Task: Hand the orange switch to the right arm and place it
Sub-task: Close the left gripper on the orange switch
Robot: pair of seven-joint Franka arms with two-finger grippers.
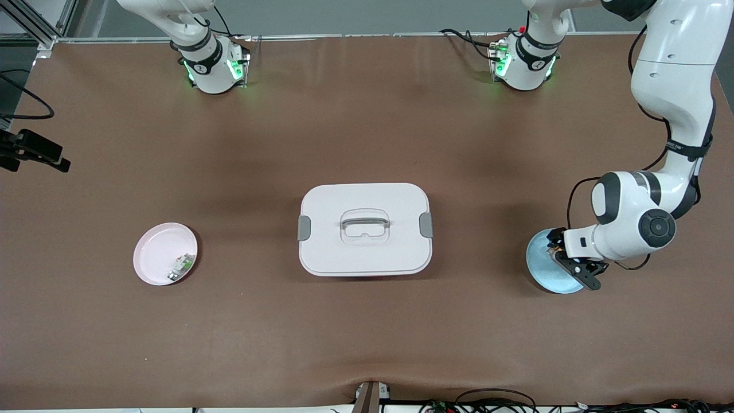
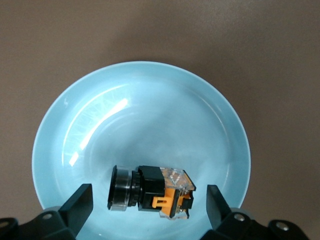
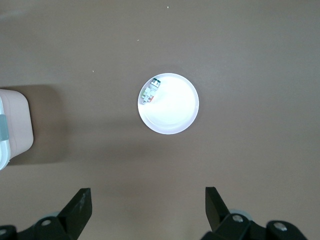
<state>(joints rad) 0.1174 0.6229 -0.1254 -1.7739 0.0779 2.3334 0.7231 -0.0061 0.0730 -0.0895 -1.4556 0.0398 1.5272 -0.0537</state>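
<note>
The orange switch, a small black block with an orange patch and a round silver-black cap, lies on its side in a light blue plate at the left arm's end of the table. My left gripper is low over that plate, open, one finger on each side of the switch without touching it. In the front view the left gripper hides the switch. My right gripper hangs open and empty high over bare table beside a pink plate; the front view shows its fingers at the left edge.
A white lidded box with a handle sits mid-table; its corner shows in the right wrist view. The pink plate toward the right arm's end holds a small white-and-green component, also visible from the right wrist.
</note>
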